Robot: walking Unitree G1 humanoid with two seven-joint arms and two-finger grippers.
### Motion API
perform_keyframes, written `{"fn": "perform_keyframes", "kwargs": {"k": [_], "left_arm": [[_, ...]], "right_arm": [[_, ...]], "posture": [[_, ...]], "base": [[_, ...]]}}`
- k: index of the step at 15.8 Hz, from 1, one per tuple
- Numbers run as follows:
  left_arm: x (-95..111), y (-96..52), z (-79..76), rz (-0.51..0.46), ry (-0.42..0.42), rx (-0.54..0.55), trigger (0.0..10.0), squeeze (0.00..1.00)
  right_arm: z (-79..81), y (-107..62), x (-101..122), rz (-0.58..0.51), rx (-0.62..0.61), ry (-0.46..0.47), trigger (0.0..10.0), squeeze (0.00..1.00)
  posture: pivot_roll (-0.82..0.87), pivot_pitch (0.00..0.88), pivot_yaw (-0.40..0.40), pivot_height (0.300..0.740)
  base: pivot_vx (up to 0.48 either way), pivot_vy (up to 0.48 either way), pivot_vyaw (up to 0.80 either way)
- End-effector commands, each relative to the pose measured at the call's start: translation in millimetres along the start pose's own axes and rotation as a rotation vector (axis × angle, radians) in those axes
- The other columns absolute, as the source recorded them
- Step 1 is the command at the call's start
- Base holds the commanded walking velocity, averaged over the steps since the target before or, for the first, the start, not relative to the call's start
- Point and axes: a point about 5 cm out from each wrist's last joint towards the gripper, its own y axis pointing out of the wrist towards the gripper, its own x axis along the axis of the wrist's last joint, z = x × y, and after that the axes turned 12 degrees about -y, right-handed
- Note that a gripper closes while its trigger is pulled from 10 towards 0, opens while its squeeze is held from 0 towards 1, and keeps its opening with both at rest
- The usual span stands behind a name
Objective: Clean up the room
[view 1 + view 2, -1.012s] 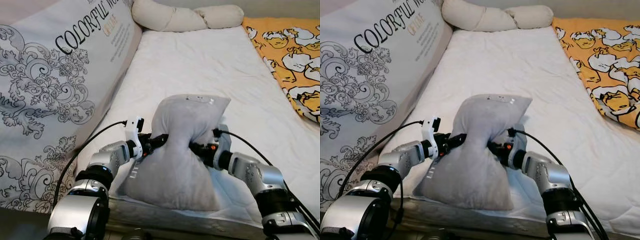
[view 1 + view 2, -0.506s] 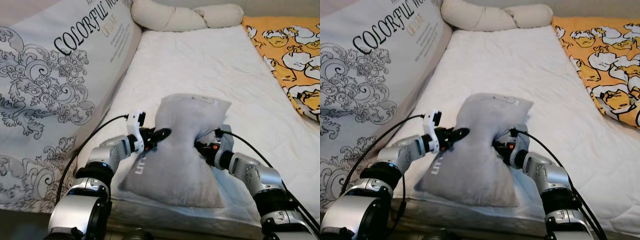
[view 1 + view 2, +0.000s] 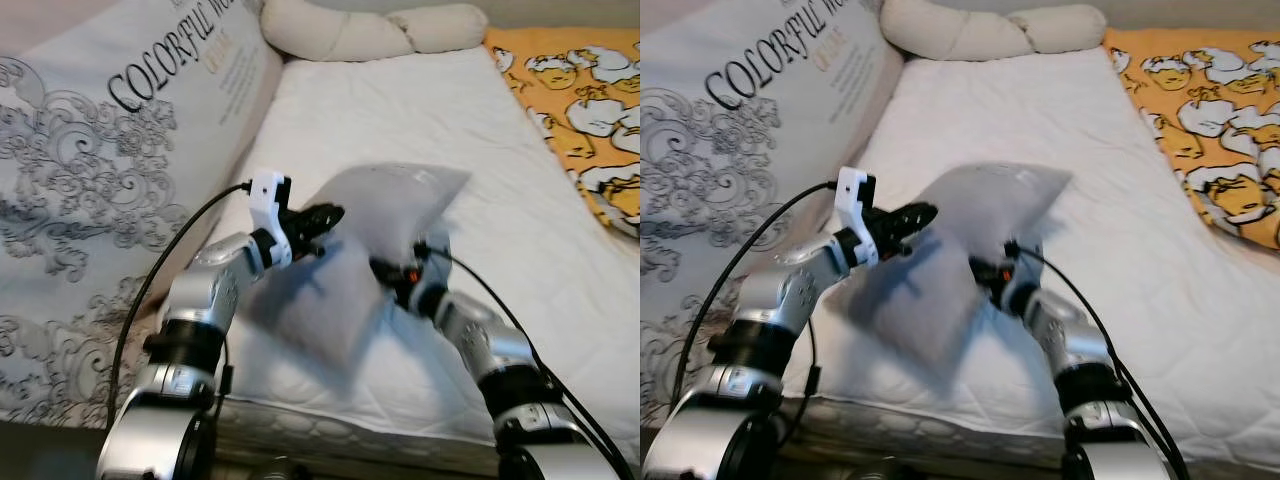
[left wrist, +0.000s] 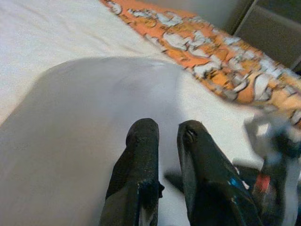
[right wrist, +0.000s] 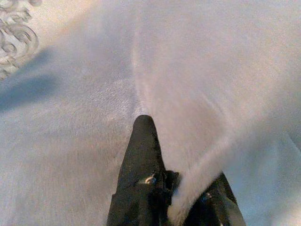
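A grey pillow (image 3: 375, 225) hangs blurred and tilted above the front of the white mattress (image 3: 400, 110). My right gripper (image 3: 392, 268) is under its right side and is shut on a fold of the pillow's fabric; in the right wrist view the cloth runs between the black fingers (image 5: 141, 150). My left gripper (image 3: 322, 217) is raised at the pillow's left edge. Its two fingers (image 4: 141, 141) stand close together with nothing between them, and the tips point at the pillow (image 4: 94, 108).
A large printed cushion (image 3: 120, 170) leans along the left side of the bed. A cream bolster (image 3: 370, 30) lies at the head. An orange duck-print blanket (image 3: 590, 90) covers the right side. The mattress's front edge (image 3: 330, 425) is just below my arms.
The pillow has come up off the mattress and tipped, now blurred with motion. The left gripper moved up and off the pillow's waist.
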Motion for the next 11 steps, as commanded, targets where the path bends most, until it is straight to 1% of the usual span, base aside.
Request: {"fn": "perform_keyframes", "kwargs": {"k": [1, 2, 3, 4, 6, 7, 8, 10, 11], "left_arm": [[3, -5.0, 0.0, 0.009, 0.036, 0.026, 0.0, 0.0], [3, -7.0, -3.3, 0.01, 0.046, 0.027, 0.0, 0.0], [3, -8.3, -2.6, 0.02, 0.068, 0.042, 0.0, 0.0], [1, -9.6, 1.4, 0.035, 0.096, 0.075, 0.0, 0.0], [1, -11.3, 8.5, 0.039, 0.128, 0.13, 0.0, 0.0], [8, -14.6, 16.7, 0.02, 0.178, 0.207, 0.0, 0.0], [13, -17.5, 19.9, 0.009, 0.191, 0.238, 0.0, 0.0], [19, -21.7, 24.6, -0.006, 0.21, 0.261, 0.0, 0.0], [22, -22.9, 29.5, -0.022, 0.224, 0.295, 0.0, 0.0]], "right_arm": [[-3.7, -0.5, -1, -0.003, -0.026, 0.005, 10.0, 0.0], [-4.4, 0.2, -5, 0.006, -0.038, 0.006, 10.0, 0.0], [-4.6, 1.0, -7, 0.015, -0.051, 0.0, 10.0, 0.0], [-5.1, 1.7, -8, 0.023, -0.065, -0.003, 10.0, 0.0], [-5.9, 1.8, -10, 0.026, -0.069, 0.014, 10.0, 0.0], [-8.9, -1.4, -16, 0.055, -0.067, 0.023, 3.1, 0.0], [-11.4, -3.8, -21, 0.077, -0.068, 0.042, 0.0, 0.0], [-16.2, -8.3, -31, 0.112, -0.079, 0.061, 0.0, 0.0], [-19.6, -13.6, -36, 0.131, -0.074, 0.074, 0.0, 0.0]], "posture": [[-0.06, 0.0, 0.154, 0.74], [-0.06, 0.0, 0.154, 0.74], [-0.06, 0.0, 0.154, 0.74], [-0.06, 0.0, 0.153, 0.74], [-0.06, 0.0, 0.155, 0.74], [-0.06, 0.0, 0.156, 0.74], [-0.06, 0.0, 0.151, 0.74], [-0.06, 0.0, 0.152, 0.74], [-0.06, 0.0, 0.146, 0.74]], "base": [[0.0, 0.0, 0.0], [0.0, 0.0, 0.0], [0.0, 0.0, 0.0], [0.0, 0.0, 0.0], [0.0, 0.0, 0.0], [0.0, 0.0, 0.0], [0.0, 0.0, 0.0], [0.0, 0.0, 0.0], [0.0, 0.0, 0.0]]}}
